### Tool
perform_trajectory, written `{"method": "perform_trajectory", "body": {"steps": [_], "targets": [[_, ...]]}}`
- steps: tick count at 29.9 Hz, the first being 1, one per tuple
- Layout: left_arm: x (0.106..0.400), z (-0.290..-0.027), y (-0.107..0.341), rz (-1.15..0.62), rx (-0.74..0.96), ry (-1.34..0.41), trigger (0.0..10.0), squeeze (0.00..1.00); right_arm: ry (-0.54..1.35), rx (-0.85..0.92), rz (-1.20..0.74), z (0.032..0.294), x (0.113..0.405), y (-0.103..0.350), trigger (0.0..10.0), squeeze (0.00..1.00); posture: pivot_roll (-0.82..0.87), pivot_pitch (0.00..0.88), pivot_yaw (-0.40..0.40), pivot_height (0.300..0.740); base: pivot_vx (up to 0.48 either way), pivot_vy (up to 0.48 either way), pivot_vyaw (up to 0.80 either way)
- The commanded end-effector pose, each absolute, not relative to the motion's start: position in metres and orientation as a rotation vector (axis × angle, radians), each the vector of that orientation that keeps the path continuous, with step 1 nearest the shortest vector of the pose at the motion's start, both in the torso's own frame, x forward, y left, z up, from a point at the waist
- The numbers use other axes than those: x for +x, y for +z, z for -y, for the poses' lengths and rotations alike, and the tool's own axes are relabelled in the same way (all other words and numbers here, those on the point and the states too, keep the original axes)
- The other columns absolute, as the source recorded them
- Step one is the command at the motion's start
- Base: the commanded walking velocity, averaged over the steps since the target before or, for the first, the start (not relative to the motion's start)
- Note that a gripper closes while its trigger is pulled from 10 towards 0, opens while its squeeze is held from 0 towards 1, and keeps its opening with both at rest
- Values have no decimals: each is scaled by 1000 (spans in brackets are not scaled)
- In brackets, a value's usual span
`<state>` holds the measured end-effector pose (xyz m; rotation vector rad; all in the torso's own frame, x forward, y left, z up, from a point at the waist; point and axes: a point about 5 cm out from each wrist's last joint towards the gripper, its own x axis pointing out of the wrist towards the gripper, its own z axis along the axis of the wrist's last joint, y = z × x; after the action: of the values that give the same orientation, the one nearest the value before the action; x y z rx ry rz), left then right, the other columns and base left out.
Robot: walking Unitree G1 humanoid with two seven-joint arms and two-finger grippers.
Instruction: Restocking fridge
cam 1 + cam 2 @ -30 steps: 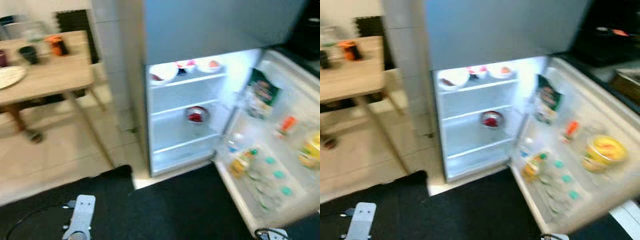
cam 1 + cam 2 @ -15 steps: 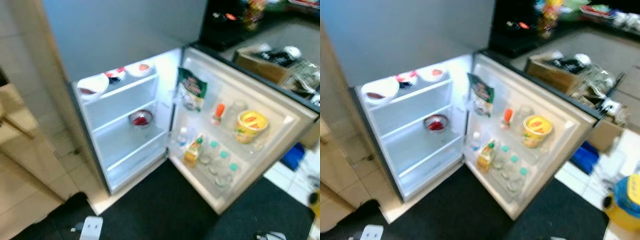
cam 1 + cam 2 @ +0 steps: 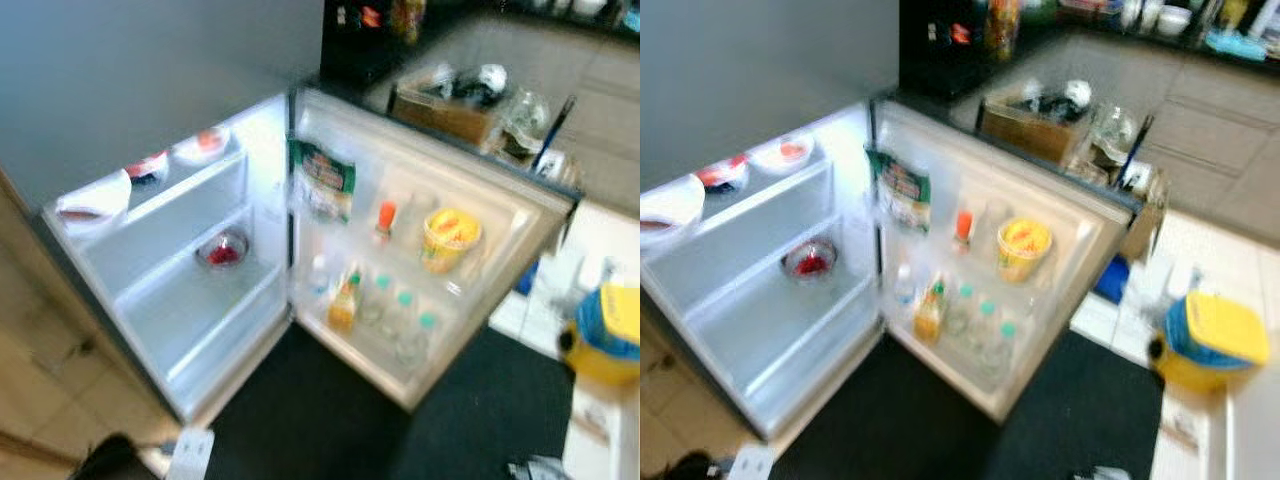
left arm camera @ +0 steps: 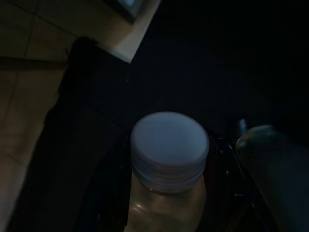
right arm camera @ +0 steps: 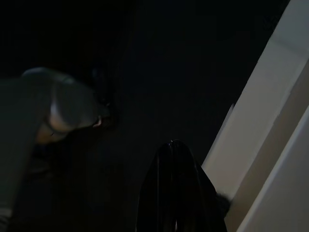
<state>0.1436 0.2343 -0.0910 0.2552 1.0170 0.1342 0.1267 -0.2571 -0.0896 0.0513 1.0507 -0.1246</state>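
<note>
The fridge (image 3: 190, 300) stands open and lit, its door (image 3: 520, 225) swung out to the right. Bowls (image 3: 95, 195) sit on the top shelf, and a glass bowl of red food (image 3: 222, 250) on the middle one. The door racks hold a green bag (image 3: 322, 178), a yellow tub (image 3: 450, 238), an orange-capped bottle (image 3: 385, 220) and several teal-capped bottles (image 3: 400, 318). In the dim left wrist view my left gripper (image 4: 169, 198) is shut on a white-capped bottle (image 4: 169, 154), low over the black mat. My right gripper (image 5: 176, 193) hangs shut in the dark.
A black mat (image 3: 330, 420) lies before the fridge. A yellow and blue bucket (image 3: 1205, 340) stands on the tiled floor at the right. Behind the door, a cardboard box (image 3: 1040, 125) and clutter stand on the floor in front of a counter. Beige tiles (image 3: 50, 400) run along the left.
The camera has swung to the right: the wooden table has left the picture and the counter and bucket have come in. The fridge's contents stay put.
</note>
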Motion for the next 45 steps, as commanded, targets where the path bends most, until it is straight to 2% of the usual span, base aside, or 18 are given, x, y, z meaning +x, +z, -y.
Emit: {"method": "perform_trajectory", "body": {"steps": [1,8,42,45], "targets": [[145,-229,-92,-1017,247,115,10000,0,-128,46,-1067,259,121,-91,10000,0,-120,114,-15,740,0,0,-800],[141,-228,-93,-1033,240,107,10000,0,-119,50,-1033,258,127,-89,10000,0,-120,115,-15,740,0,0,-800],[144,-227,-93,-1033,241,80,10000,0,-13,-10,-979,251,139,-85,10000,0,-121,104,-17,740,0,-371,0],[144,-228,-92,-1028,232,104,10000,0,65,-46,-934,245,151,-81,10000,0,-121,108,-14,740,0,-96,0]]}}
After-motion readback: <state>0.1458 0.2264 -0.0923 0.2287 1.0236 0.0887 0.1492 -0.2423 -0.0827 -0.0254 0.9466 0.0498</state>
